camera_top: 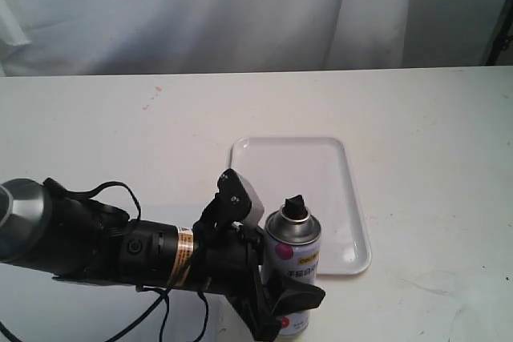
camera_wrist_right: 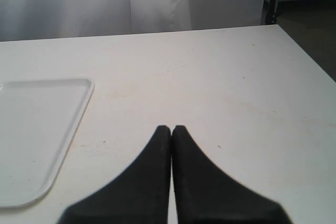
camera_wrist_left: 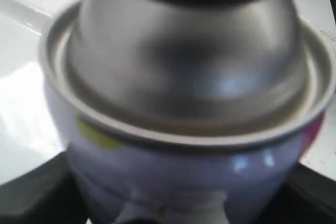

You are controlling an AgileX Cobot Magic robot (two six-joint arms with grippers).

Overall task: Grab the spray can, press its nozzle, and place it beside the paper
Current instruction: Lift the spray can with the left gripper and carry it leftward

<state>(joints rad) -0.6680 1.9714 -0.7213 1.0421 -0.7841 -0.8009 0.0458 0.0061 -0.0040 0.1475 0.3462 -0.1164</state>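
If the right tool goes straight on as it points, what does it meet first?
Nothing close that the view shows. The right tool, shut, points over bare table; the tray lies off that line. Beyond the far edge hangs the white curtain, likely first, though depth is unclear.

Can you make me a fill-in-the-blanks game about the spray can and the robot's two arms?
1. The nozzle on top of the spray can is coloured ____.
2. The spray can stands ____, not lying down.
3. The fingers of the left gripper sit on either side of the ____.
4. The fingers of the right gripper are ____, with no gap between them.
Missing words: black; upright; spray can; shut.
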